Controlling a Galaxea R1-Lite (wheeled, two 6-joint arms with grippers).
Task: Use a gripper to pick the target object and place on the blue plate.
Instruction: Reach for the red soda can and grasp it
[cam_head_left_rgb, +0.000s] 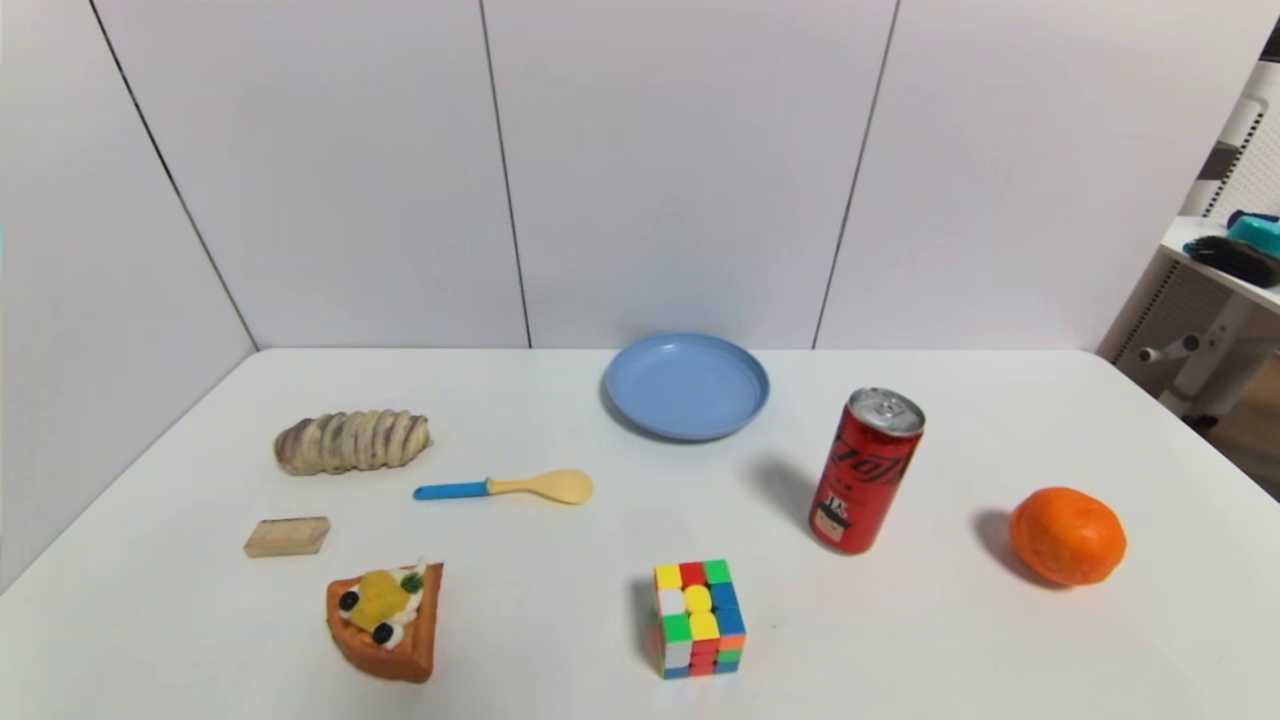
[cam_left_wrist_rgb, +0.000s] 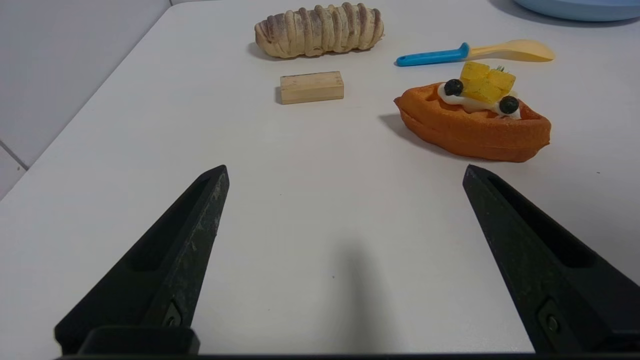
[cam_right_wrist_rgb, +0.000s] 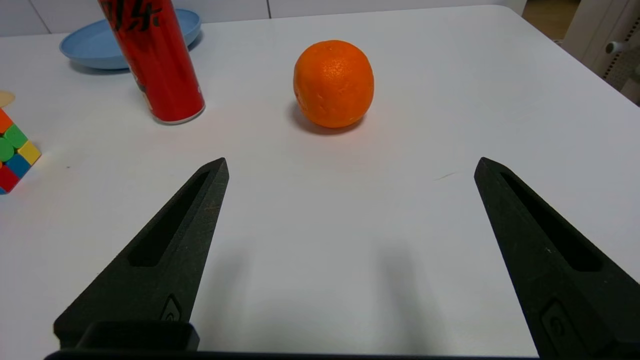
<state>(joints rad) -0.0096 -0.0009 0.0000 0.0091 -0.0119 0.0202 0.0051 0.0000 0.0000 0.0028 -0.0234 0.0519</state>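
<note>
The red can (cam_head_left_rgb: 866, 472) stands upright on the white bench (cam_head_left_rgb: 560, 620), silver top, black script, a black patch low down, between the blue plate (cam_head_left_rgb: 686, 385) and the orange (cam_head_left_rgb: 1067, 535). The head view shows neither arm. Only the wrist views show the left tool (cam_left_wrist_rgb: 346, 170) and right tool (cam_right_wrist_rgb: 351, 161), fingers wide apart, empty. The right wrist view cuts off the can's top
</note>
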